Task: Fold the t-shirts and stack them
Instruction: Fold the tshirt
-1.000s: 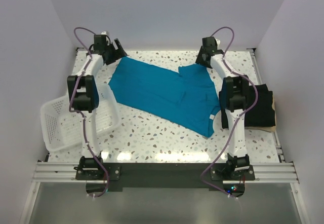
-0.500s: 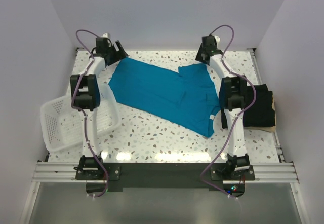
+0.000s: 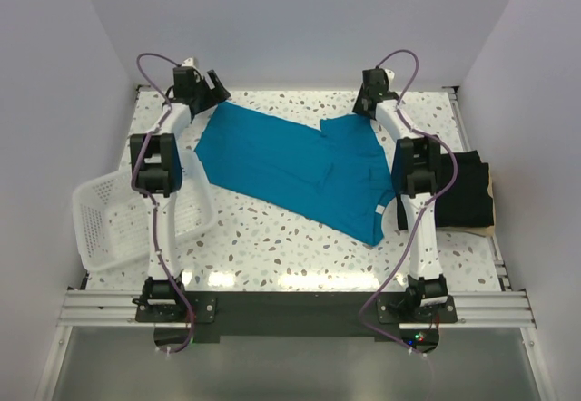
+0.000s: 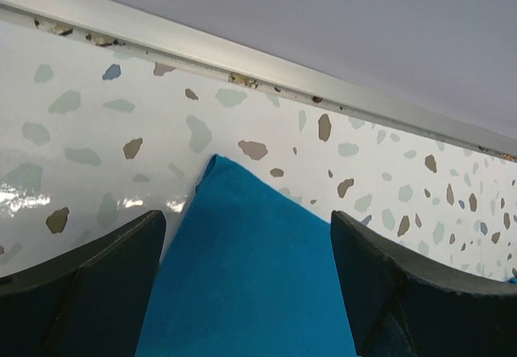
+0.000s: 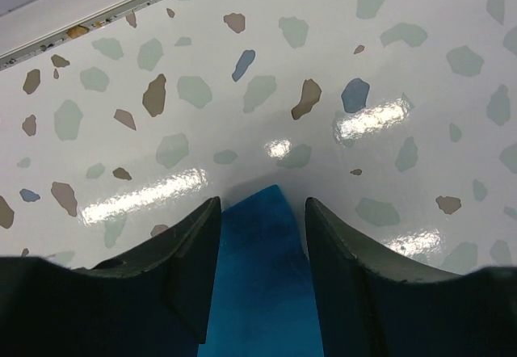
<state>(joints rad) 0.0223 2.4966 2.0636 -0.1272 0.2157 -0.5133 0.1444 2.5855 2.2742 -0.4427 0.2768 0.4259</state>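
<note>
left gripper [image 4: 246, 232] spread wide over the far-left corner | right gripper [image 5: 258, 212] unclenched, gap narrower, straddling a far-right corner | teal t-shirt [image 3: 300, 170] flat mid-table; black t-shirt [image 3: 465, 192] compact at right edge | cloth likely limp, light: pinch both corners together

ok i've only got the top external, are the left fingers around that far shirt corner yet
Observer: Yes. The left wrist view shows the left gripper open, the teal t-shirt corner between its jaws.
Operator: and the right one
Observer: The right gripper is open too, jaws narrower, with a teal corner tip between them.
Operator: cloth lifted
Observer: No, both corners look flat on the table.
</note>
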